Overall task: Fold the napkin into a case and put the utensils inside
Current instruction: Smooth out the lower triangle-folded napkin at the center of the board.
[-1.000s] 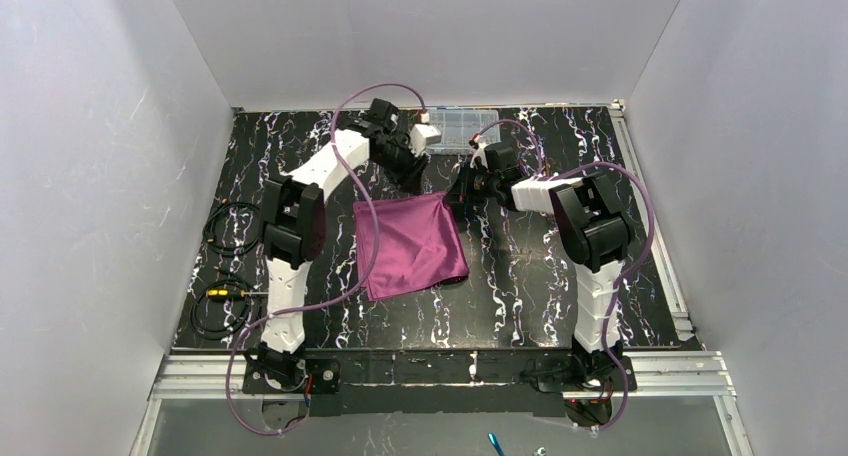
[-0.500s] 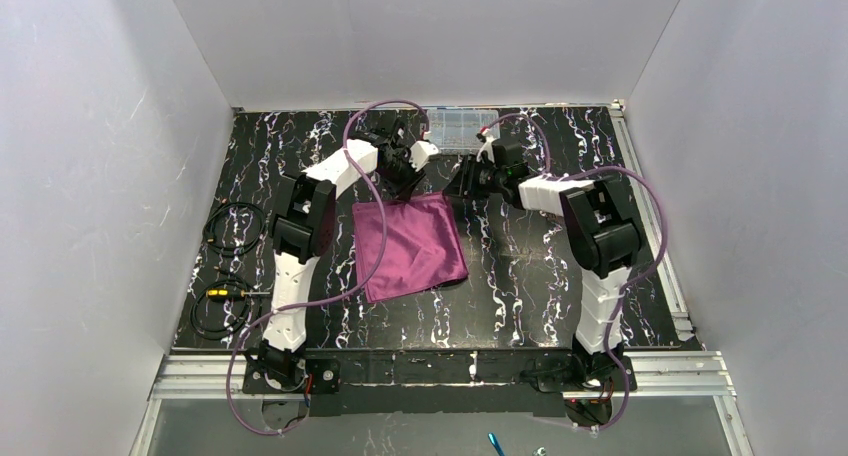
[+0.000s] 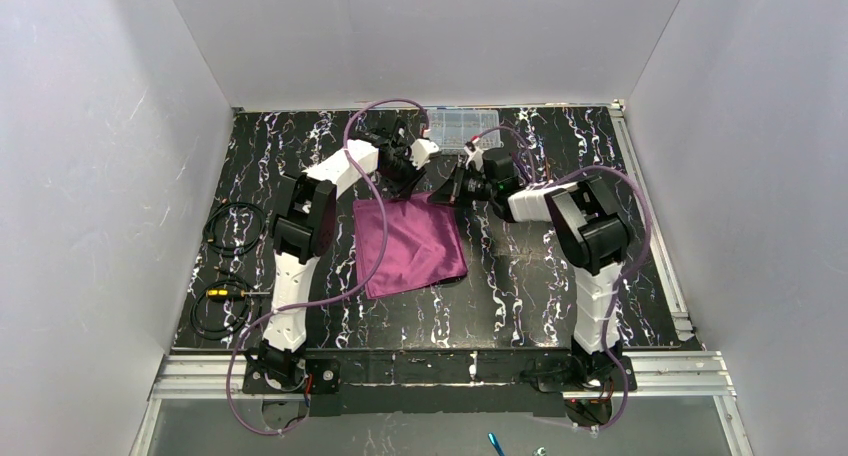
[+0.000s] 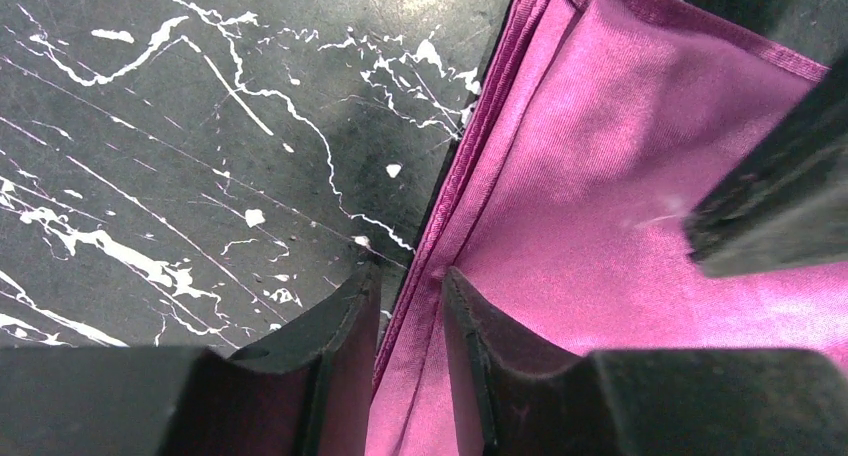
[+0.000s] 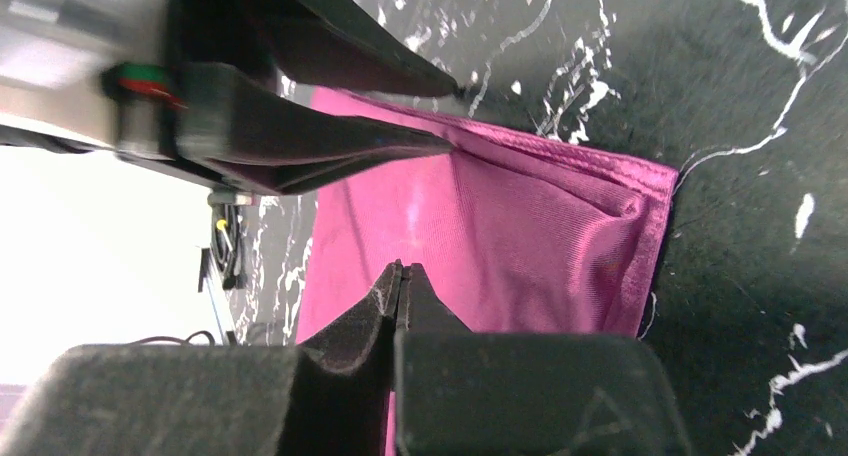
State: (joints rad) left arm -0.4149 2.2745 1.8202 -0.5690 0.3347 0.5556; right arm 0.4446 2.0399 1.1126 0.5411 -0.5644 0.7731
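1. Top external view: the napkin (image 3: 410, 244) lies flat on the black marbled table (image 3: 520, 286) between the two arms, a roughly square plum-purple shape. Its far edge is under both grippers.
2. The left gripper (image 3: 408, 181) reaches down to the far edge of the cloth near its middle. The right gripper (image 3: 455, 188) is at the far right corner, close beside it.
3. A clear plastic box (image 3: 460, 126) sits at the back of the table, beyond both grippers. Black cables (image 3: 230, 228) lie coiled at the table's left side.
4. Left wrist view: the left gripper (image 4: 408, 276) has its jaws a narrow way apart, straddling the napkin's (image 4: 600, 196) layered edge. One finger (image 4: 340, 321) is on the table side and the other is on the cloth. A dark gap shows beside the edge, so the cloth is not pinched.
5. Right wrist view: the right gripper (image 5: 402, 272) has its fingertips pressed together, pointing at the napkin (image 5: 520, 236) close to its corner. Whether any cloth is caught between them cannot be made out.
6. In the same view the left gripper's fingers (image 5: 330, 141) meet the cloth's edge.
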